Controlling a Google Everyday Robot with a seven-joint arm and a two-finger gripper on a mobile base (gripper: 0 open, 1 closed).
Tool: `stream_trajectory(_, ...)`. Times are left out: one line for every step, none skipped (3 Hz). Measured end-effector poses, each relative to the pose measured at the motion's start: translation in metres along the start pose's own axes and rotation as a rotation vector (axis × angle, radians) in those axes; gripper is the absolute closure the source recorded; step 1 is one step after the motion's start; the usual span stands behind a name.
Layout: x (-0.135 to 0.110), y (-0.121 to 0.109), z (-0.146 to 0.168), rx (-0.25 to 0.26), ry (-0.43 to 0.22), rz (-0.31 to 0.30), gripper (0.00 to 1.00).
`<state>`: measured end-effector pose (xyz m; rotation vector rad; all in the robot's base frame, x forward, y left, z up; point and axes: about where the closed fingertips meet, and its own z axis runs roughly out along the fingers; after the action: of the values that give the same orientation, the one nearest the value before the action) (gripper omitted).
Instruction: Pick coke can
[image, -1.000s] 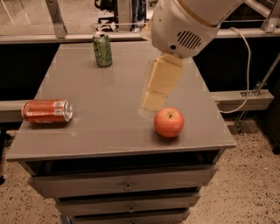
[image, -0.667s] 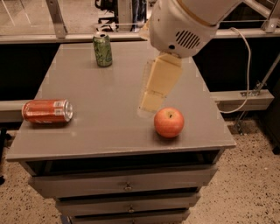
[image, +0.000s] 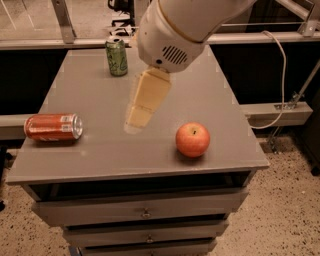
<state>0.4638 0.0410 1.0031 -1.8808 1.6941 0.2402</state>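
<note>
The coke can (image: 53, 127) lies on its side at the left edge of the grey table (image: 100, 155), silver end facing right. My gripper (image: 136, 120) hangs from the white arm above the table's middle, pointing down and a little left. It is to the right of the can, well apart from it, and holds nothing that I can see.
A green can (image: 116, 57) stands upright at the back of the table. A red apple (image: 192, 140) sits at the front right, just right of the gripper. Drawers (image: 145, 214) are below the tabletop. A white cable (image: 280, 75) runs at the right.
The arm and gripper have swung left across the table, from beside the apple toward the middle and closer to the coke can. The objects have not moved.
</note>
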Motion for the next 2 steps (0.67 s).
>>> stream_trajectory(-0.037, -0.027, 0.057, -0.002, -0.103, -0.025, 0.0)
stream_trajectory(-0.072, -0.042, 0.106, -0.029, -0.188, -0.034, 0.0)
